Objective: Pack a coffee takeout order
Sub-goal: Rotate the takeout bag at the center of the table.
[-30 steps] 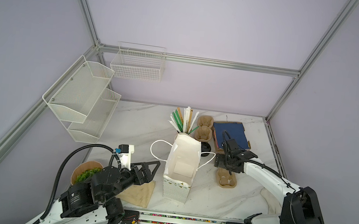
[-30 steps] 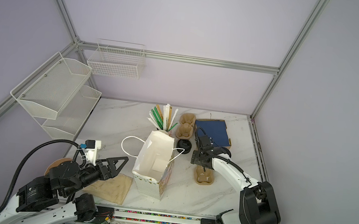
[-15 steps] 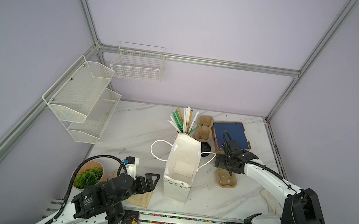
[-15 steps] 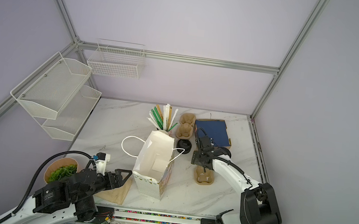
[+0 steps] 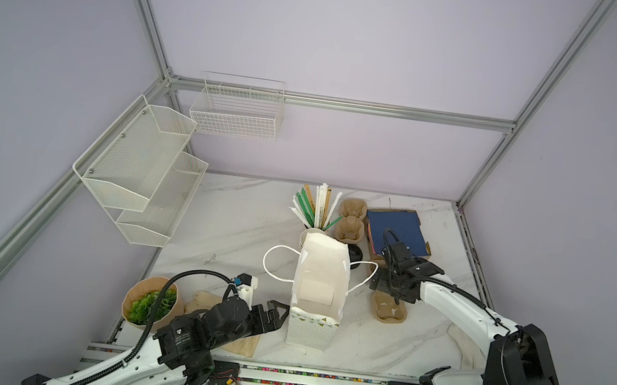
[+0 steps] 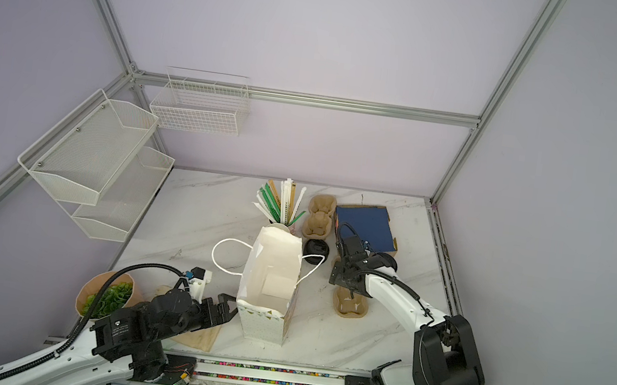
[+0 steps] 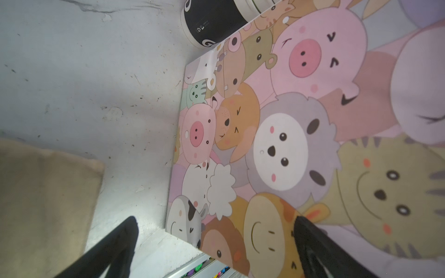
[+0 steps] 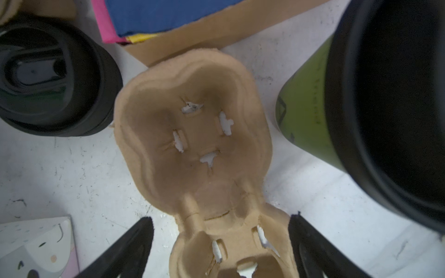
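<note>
You are looking down on a marble table with a white paper bag standing upright and open in the middle, its handles drooping to either side. As far as the top views show, nothing from the order is inside it yet. The right gripper hangs just above a brown two-cup carrier, which lies flat on the table beside the bag. Its jaws are spread wide to either side of the carrier's narrow waist and hold nothing. A green cup with a black lid stands close on one side of the carrier, and a second lidded cup stands close on the other, next to the bag. The blue napkin sits on top of a stack in a cardboard tray toward the back, well clear of the bag. The left gripper is low beside the bag's near bottom corner, by the side printed with cartoon animals. Its jaws are also fully apart and empty, and you cannot tell whether a finger touches the paper. A beige cloth lies beside that gripper. The step in hand looks like taking up the carrier. Next you would lower the right gripper, close it on the carrier's waist, and lift straight up without nudging either cup. The left gripper seems placed to steady the bag while things go in.
</note>
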Controlling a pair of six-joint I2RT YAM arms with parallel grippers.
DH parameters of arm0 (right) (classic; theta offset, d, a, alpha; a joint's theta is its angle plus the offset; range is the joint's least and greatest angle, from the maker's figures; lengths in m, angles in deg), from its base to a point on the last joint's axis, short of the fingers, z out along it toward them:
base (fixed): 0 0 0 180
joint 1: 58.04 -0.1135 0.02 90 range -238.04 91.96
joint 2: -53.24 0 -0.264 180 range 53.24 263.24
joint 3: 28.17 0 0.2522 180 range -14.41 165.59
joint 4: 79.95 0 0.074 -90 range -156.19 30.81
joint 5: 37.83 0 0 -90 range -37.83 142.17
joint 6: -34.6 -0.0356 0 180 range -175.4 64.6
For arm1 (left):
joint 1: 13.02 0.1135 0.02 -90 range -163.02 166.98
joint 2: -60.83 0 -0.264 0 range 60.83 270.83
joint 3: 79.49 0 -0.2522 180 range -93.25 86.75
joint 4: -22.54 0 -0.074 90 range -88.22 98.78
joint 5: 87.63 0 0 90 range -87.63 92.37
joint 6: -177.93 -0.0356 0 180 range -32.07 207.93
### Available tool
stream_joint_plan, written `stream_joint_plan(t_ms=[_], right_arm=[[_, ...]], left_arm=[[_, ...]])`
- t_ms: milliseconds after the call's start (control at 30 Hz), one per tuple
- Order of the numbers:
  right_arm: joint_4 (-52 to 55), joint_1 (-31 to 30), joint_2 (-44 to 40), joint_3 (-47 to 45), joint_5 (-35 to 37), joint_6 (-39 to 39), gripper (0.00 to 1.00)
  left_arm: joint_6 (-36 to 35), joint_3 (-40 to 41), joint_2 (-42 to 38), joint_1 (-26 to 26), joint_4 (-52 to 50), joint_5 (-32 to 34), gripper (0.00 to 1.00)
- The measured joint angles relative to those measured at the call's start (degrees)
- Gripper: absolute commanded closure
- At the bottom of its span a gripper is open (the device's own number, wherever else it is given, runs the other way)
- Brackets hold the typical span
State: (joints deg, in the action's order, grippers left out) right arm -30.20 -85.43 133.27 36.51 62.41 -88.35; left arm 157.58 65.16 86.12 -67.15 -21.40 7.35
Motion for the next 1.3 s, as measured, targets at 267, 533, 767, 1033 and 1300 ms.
stream_joint_plan(t_ms=[267,533,767,1033,1300], right_arm=[[0.8,0.0,0.0,-1.3,-0.2,-0.3,0.08],[0.5,0.0,0.1,-2.2,-2.2,-0.3,0.08],[-0.7,-0.4,-1.4,-3.5,-6.2,-0.5,0.08],[2.9,-1.0,-4.2,1.4,-2.2,-0.7,0.06],[6.6,-1.0,-1.6,1.5,2.3,-3.8,0.05]], left_arm=[[1.3,2.0,0.4,0.0,5.4,-1.1,0.0],[0.6,2.4,1.0,0.0,7.2,-0.4,0.0],[-2.4,2.3,0.9,0.0,4.6,2.5,0.0],[-3.3,2.3,0.5,0.0,3.2,3.8,0.0],[-4.1,2.3,-0.2,0.0,2.7,4.5,0.0]])
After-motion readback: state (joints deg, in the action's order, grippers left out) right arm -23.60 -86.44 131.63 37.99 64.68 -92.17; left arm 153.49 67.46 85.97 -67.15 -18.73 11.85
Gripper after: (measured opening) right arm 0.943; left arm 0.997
